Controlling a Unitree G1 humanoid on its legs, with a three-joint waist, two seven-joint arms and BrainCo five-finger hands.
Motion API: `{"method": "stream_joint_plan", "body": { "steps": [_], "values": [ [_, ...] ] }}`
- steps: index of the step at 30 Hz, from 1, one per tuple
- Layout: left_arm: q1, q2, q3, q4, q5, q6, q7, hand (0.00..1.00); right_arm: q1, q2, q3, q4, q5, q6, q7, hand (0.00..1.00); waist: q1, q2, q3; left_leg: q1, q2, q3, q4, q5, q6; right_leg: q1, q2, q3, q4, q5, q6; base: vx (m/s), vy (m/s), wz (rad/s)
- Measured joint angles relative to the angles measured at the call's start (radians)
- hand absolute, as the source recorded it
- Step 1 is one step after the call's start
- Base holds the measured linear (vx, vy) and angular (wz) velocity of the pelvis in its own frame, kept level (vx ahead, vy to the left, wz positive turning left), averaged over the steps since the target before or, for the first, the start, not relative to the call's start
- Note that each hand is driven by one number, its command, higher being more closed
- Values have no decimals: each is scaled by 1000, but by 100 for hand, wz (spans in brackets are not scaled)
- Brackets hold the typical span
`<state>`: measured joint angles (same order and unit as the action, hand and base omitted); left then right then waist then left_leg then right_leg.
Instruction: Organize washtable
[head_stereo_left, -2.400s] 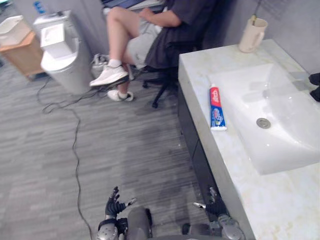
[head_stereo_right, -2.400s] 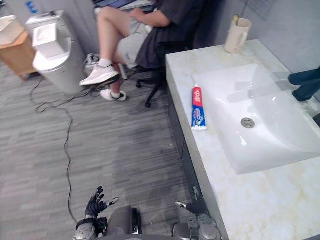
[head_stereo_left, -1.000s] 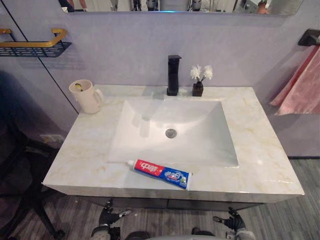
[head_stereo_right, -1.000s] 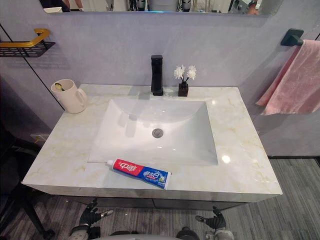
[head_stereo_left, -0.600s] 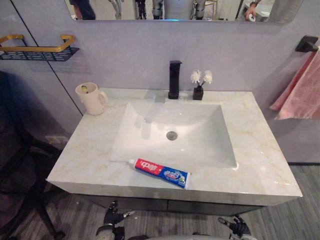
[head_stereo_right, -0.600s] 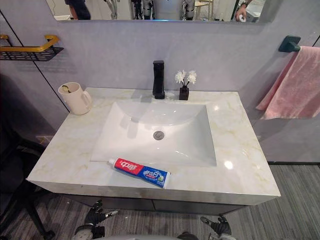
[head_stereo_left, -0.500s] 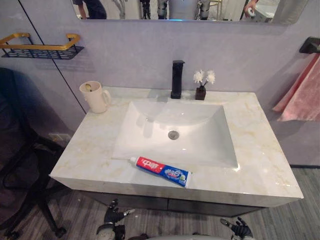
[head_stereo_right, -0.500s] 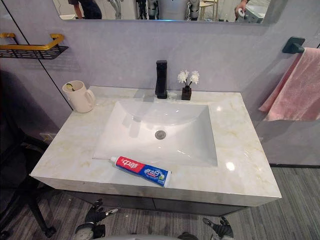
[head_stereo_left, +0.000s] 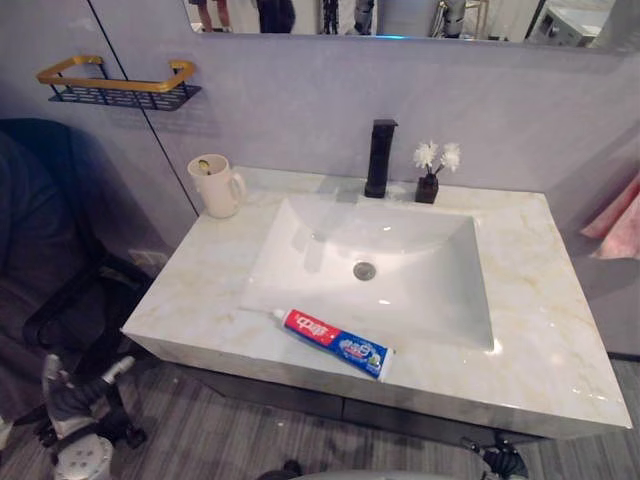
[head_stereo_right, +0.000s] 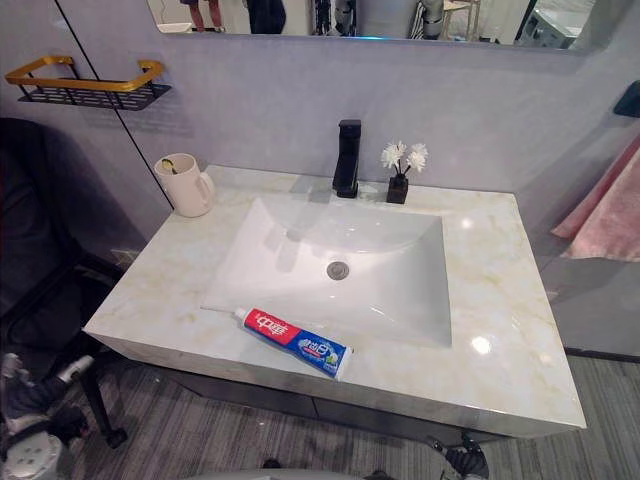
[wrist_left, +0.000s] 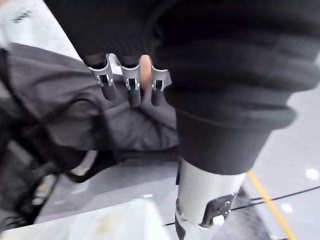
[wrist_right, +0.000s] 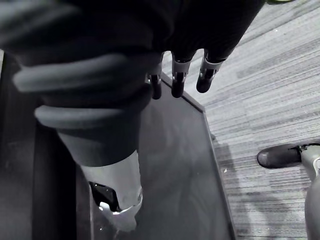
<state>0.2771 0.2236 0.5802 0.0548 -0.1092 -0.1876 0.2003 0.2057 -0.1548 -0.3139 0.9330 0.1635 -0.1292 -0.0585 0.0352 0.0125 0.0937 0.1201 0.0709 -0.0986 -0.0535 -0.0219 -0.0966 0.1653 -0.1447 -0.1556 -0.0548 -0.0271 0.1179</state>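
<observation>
The left robot hand (head_stereo_left: 68, 398) is raised at the lower left of the head view, about level with the worktop and well apart from it. Its fingers (wrist_left: 132, 92) are straight and released, holding nothing. The right robot hand (head_stereo_left: 500, 462) sits at the bottom right, under the worktop edge, with its fingers (wrist_right: 177, 84) loosely extended and empty above the grey plank floor (wrist_right: 280, 105).

The toothpaste tube (head_stereo_left: 335, 343), red and blue, lies slantwise on the front strip of the pale marble worktop (head_stereo_left: 545, 330), just beside the front rim of the white basin (head_stereo_left: 420, 270), its white cap toward the frame's left. A cream mug (head_stereo_left: 217, 186) stands upright at the worktop's back left corner. Behind the basin stand a black faucet (head_stereo_left: 379, 158) and, just right of it, a small dark vase of white flowers (head_stereo_left: 430, 178).

A gold-railed black wall shelf (head_stereo_left: 115, 85) hangs at the upper left, a pink towel (head_stereo_left: 620, 220) at the right edge, and a mirror (head_stereo_left: 400, 18) along the top.
</observation>
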Motion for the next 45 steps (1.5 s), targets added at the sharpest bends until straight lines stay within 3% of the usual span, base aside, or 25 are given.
{"method": "stream_joint_plan", "body": {
  "steps": [4, 10, 12, 13, 17, 20, 22, 33, 45],
  "values": [
    [-23, -27, -50, -237, 81, -32, 48, 0, 16, 1, 3, -7, -9, 0, 16, 0, 6, 2, -1, -5, 0, -11, 4, -1, -1, 5, 1, -10, -1, 0, 0, -42, -9, 9],
    [-24, -20, -359, -524, 173, -94, 35, 0, 17, -2, 41, -7, -9, 0, 20, 0, -4, 18, -12, -25, -1, -23, 20, -1, -1, -8, 2, -20, -1, 0, -1, -37, -5, 4],
    [-24, 4, -470, -545, 214, -109, -7, 0, 12, -4, 63, -7, -10, -1, 32, 0, -23, 24, -15, -28, 1, -21, 22, -1, -1, -12, 5, -16, -1, 1, -2, -13, -6, -3],
    [-24, 6, -476, -545, 218, -109, -8, 0, 12, -4, 64, -7, -10, -1, 34, 0, -23, 25, -16, -28, 1, -20, 22, -1, -1, -13, 5, -16, -1, 1, -2, -3, -1, -9],
    [-43, 95, -676, -508, 420, -109, -86, 0, 10, -3, 108, -5, -11, -1, 42, 0, -24, 26, -16, -21, 1, -9, 22, -1, -1, -13, 4, -5, -1, 3, -2, -7, 4, -7],
    [-57, 150, -760, -400, 528, -109, -130, 0, 2, -7, 135, -6, -17, -2, 43, 0, -37, 26, -16, -20, 3, -3, 22, -1, -1, -14, 5, -1, -1, 6, -3, -28, 3, -4],
    [-57, 168, -770, -347, 568, -107, -147, 0, -10, -8, 151, -6, -18, -2, 43, 0, -50, 25, -16, -20, 4, 2, 22, -1, -1, -16, 6, 2, -2, 9, -5, -43, 4, -9],
    [-62, 235, -770, -240, 710, -103, -158, 0, -23, -10, 176, -10, -18, -17, 61, 0, -52, 19, -12, -24, 17, 24, 19, -1, -1, -26, 20, 23, -22, 25, -8, -15, 1, -6],
    [-93, 300, -787, -179, 744, -110, -158, 0, -25, -12, 178, -16, -19, -18, 62, 0, -73, 20, -13, -19, 17, 27, 18, -1, -1, -14, 21, 25, -44, 39, -11, -9, 0, 0]
  ]
}}
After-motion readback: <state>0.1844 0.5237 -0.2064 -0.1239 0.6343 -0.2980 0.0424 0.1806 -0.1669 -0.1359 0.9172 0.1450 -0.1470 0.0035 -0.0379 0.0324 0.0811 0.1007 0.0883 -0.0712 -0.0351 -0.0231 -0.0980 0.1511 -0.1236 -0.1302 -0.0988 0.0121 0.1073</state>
